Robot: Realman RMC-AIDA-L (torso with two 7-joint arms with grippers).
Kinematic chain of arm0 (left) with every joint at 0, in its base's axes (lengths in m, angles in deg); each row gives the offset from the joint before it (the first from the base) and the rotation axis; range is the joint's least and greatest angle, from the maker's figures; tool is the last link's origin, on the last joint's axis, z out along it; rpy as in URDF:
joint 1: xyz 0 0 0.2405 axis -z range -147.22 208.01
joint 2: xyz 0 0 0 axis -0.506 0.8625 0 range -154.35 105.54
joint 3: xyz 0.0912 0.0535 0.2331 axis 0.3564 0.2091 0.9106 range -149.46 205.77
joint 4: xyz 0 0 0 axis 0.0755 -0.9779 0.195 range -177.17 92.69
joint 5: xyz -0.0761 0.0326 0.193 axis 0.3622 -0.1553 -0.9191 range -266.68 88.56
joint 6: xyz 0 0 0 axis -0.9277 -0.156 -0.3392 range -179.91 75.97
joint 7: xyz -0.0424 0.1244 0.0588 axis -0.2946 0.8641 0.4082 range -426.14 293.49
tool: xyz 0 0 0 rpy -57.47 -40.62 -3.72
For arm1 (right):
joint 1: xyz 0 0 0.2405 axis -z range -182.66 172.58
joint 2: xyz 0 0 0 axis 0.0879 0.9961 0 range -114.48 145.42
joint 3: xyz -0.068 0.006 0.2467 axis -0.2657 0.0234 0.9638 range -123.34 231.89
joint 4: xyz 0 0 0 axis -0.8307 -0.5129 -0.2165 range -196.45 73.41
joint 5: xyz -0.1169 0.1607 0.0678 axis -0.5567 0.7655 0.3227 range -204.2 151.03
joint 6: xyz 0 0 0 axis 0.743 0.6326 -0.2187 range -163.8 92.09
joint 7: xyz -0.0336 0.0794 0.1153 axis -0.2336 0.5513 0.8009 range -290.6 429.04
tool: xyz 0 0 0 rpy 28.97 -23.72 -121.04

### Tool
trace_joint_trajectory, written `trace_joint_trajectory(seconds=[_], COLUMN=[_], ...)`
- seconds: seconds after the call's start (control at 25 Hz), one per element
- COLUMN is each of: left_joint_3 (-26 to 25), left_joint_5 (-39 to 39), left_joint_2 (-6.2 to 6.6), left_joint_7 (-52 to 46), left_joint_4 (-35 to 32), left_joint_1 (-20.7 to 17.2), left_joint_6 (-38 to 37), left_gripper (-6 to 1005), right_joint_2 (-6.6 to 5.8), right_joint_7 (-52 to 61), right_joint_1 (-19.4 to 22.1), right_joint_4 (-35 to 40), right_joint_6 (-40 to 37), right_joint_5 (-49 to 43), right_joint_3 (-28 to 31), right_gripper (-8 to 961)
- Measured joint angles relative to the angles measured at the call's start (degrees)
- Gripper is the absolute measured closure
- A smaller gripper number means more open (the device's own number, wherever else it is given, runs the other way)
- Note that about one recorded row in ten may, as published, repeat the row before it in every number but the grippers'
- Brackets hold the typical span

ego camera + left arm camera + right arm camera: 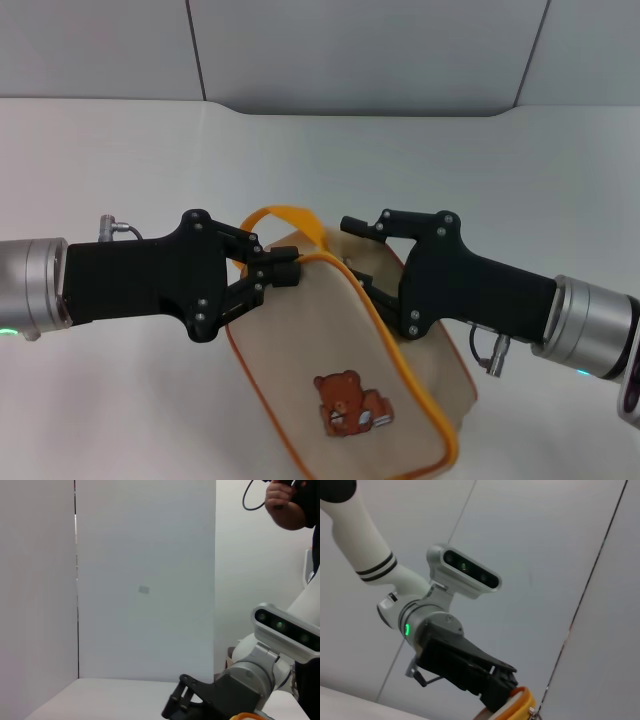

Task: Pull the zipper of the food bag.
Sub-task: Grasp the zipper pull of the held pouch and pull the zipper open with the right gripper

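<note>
The food bag [330,340] is a cream canvas box with orange piping and a brown bear picture. It lies on the white table between my arms. Its orange strap handle [285,215] arches up at the far end. The zipper [396,346] runs along the orange-trimmed top edge; its silver pull tab shows in the right wrist view. My left gripper [296,270] comes in from the left and is shut on the bag's top edge near the handle. It also shows in the right wrist view [507,692]. My right gripper [356,256] is open at the bag's far top end, with one finger above and one against the edge.
The white table [120,160] stretches to a grey panelled wall [360,50] at the back. The right gripper also shows in the left wrist view [175,707], and a person's hand [285,502] holding a cable shows behind it.
</note>
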Motion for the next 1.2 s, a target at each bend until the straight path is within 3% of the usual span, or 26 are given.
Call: trace_joint_trajectory(seconds=[0.68,0.8,0.96,1.2], left_joint_3=[-1.24,-1.24,-1.23,-2.67], left_joint_5=[-0.01,-0.01,-0.02,-0.03], left_joint_2=[0.14,0.09,0.09,0.15], left_joint_7=[0.0,0.0,0.0,0.0], left_joint_4=[0.13,0.15,0.14,0.37], left_joint_1=[-0.69,-0.79,-0.89,-0.96], left_joint_6=[0.56,0.58,0.58,0.99], left_gripper=[940,940,941,941], right_joint_2=[0.03,0.03,-0.14,-0.53], right_joint_7=[-5.06,-5.07,-3.43,4.62], right_joint_1=[-0.41,-0.43,-0.43,1.46], right_joint_4=[-2.29,-2.3,-1.97,2.91], right_joint_6=[-0.99,-0.92,-1.01,-4.31], right_joint_5=[-0.07,-0.07,-0.07,-0.3], right_joint_3=[-2.22,-2.23,-2.77,-7.9], right_gripper=[602,804,954,954])
